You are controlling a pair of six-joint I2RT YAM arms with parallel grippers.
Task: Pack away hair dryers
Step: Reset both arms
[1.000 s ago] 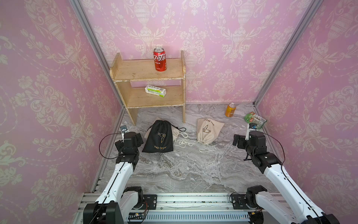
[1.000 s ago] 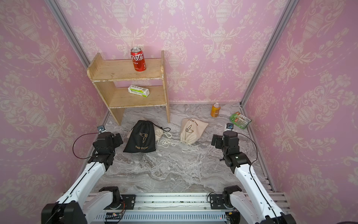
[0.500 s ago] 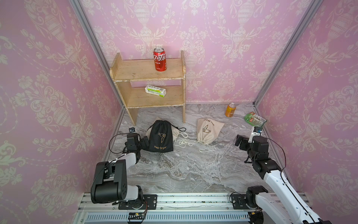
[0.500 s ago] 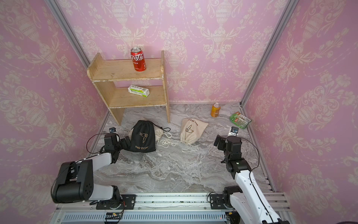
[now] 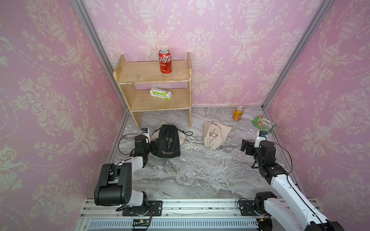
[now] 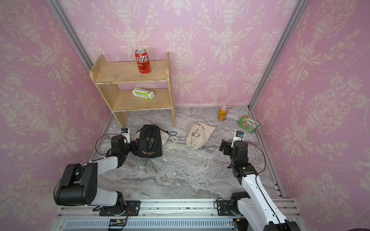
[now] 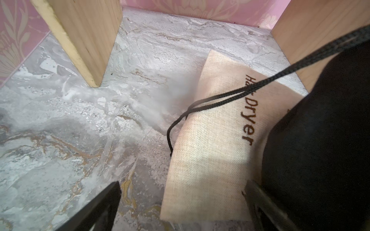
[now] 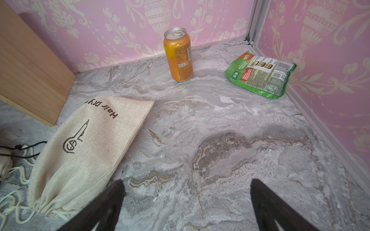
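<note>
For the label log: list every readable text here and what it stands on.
"Hair Dryer": black pouch.
"Hair Dryer": beige pouch, with a dryer emblem.
"Ha… Dryer": second beige pouch, partly under the black one; a cord crosses the word.
Red can: white Chinese script, too small to read surely.
Orange can, green packet, box on the shelf: print too small.

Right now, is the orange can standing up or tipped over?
Upright. The orange can rests on its base, lid on top.
</note>
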